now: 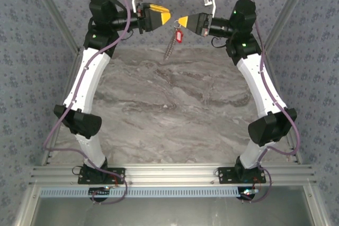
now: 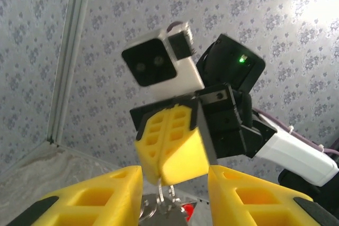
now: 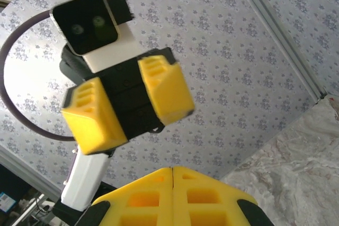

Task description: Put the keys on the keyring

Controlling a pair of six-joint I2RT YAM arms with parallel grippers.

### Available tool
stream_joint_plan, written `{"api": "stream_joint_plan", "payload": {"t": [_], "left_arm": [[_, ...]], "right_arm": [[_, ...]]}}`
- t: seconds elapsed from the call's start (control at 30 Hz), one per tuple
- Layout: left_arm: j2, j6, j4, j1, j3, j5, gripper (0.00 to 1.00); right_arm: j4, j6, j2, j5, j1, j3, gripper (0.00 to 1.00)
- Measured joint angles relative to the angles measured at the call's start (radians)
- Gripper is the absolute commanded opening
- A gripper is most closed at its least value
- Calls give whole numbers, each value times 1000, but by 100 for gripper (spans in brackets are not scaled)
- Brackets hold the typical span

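Key [image 1: 178, 36], tiny and light, dangles with the floppy keyring [image 1: 169, 50] from the shut right claw [image 1: 181, 21] above the far desk [image 1: 169, 93], best pinched by its stiff red head with the half-open, empty left claw [image 1: 166, 15].

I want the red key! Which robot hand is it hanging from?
The right hand, pinched shut with the red key dangling beneath it. The left hand has its fingers apart, gripping nothing.
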Motion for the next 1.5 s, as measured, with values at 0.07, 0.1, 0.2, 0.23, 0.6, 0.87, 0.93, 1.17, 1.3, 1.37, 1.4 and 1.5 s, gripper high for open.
{"api": "stream_joint_plan", "payload": {"t": [0.07, 0.1, 0.2, 0.23, 0.6, 0.87, 0.93, 1.17, 1.3, 1.37, 1.4, 1.5], "left_arm": [[12, 6, -21, -4, 1, 3, 36], [16, 8, -26, -4, 2, 4, 36], [22, 10, -42, -9, 2, 7, 36], [22, 11, -45, -10, 2, 8, 35], [22, 14, -47, -37, 26, 26, 33], [25, 15, -51, -41, 34, 25, 28], [29, 15, -52, -41, 38, 25, 28], [33, 26, -56, -41, 39, 25, 29], [37, 33, -79, -47, 41, 25, 30], [39, 37, -89, -50, 41, 25, 30], [40, 38, -92, -51, 41, 25, 29], [42, 41, -98, -55, 41, 22, 25]], "right_arm": [[0, 1, 0, -1, 1, 1, 0], [0, 1, 0, -3, 1, 1, 0], [1, 4, 1, -4, 3, 1, 0], [2, 5, 1, -5, 3, 1, 0], [34, 31, 5, -7, 5, 1, 0], [55, 50, 5, -14, 5, 1, 0], [60, 54, 5, -15, 5, 1, 0], [60, 58, 5, -15, 5, 1, 0], [72, 58, 5, -15, 5, 1, 0], [76, 59, 5, -14, 5, 1, 0], [77, 61, 5, -14, 5, 1, 0], [84, 62, 5, -14, 5, -1, 0]]}}
